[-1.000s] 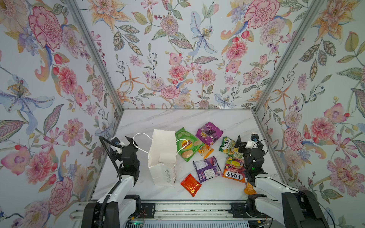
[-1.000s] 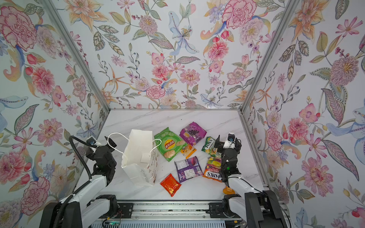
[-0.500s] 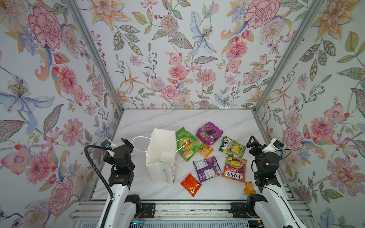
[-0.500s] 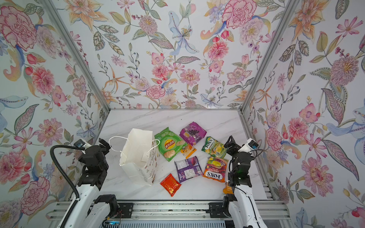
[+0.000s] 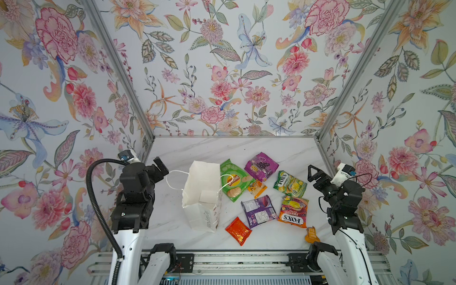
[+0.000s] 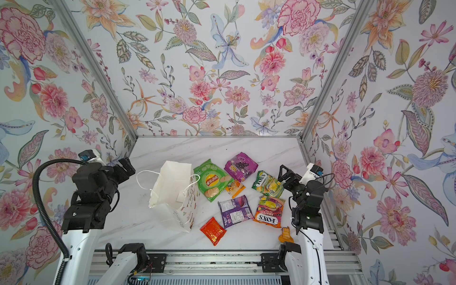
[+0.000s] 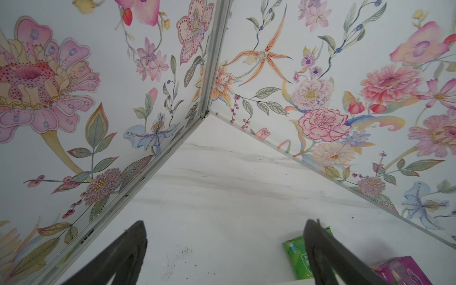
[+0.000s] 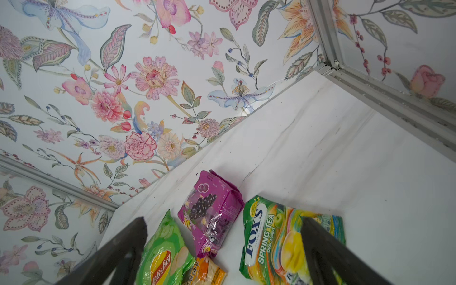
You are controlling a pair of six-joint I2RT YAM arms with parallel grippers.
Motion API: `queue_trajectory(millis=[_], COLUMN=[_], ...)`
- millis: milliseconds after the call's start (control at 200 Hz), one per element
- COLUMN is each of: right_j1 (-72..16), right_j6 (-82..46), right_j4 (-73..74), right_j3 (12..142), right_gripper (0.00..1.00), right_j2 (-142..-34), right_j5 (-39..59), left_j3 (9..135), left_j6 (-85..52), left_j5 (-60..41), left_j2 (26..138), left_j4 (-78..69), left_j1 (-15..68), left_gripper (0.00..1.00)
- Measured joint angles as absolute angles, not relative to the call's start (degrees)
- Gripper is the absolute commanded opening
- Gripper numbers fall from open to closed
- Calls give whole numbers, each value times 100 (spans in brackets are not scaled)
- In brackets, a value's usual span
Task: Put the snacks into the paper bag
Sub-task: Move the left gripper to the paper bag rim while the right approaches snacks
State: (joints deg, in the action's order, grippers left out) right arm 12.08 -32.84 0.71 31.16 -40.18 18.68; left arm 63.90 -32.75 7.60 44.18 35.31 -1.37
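Note:
The white paper bag [image 5: 202, 197] [image 6: 172, 192] stands open left of centre, its cord handles spread to both sides. To its right the snacks lie flat on the marble: green chips bag [image 5: 233, 180] [image 8: 162, 256], purple packet [image 5: 261, 165] [image 8: 212, 209], green FOX'S bag [image 5: 290, 183] [image 8: 276, 237], orange FOX'S bag [image 5: 293, 211], second purple packet [image 5: 258, 211], red-orange foil pack [image 5: 238, 230], and small orange sachets [image 5: 256, 188] [image 5: 311, 235]. My left gripper [image 5: 159, 169] [image 7: 225, 222] hangs open and empty left of the bag. My right gripper [image 5: 314, 172] [image 8: 223, 219] hangs open and empty right of the green FOX'S bag.
Floral walls [image 5: 74, 123] close the marble table [image 5: 234, 148] in on the left, back and right. An aluminium rail [image 5: 234, 256] runs along the front edge between the two arm bases. Bare marble lies behind the packets.
Both arms have lifted from low over the table; the left rose well up beside the bag, the right rose a little beside the FOX'S bags. Both grippers stayed open; nothing on the table shifted.

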Motion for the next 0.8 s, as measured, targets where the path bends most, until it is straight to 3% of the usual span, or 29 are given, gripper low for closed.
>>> queue_trajectory(millis=[150,305,515,801], right_j1=[993,281,-987,-2043], right_j6=[-2989,-2755,-2495,-2335], right_j4=[-888,-1673,-2231,-2993], right_j3=[3566,4016,4576,5179], right_gripper=[99,99,99,99], right_j2=[-4125,-4324,-4451,-4716], right_j5=[1824,1673,1061,386], left_j3=[7017,7356,7959,8204], left_j6=[-3225,-3242,-3739,-3990], left_j5=[591,941,2198,2578], left_j2=[4512,4779,5798,6248], left_j4=[4187,4764,5841,6930], left_j1=[311,1745,3557,3968], left_gripper=[97,94,95,85])
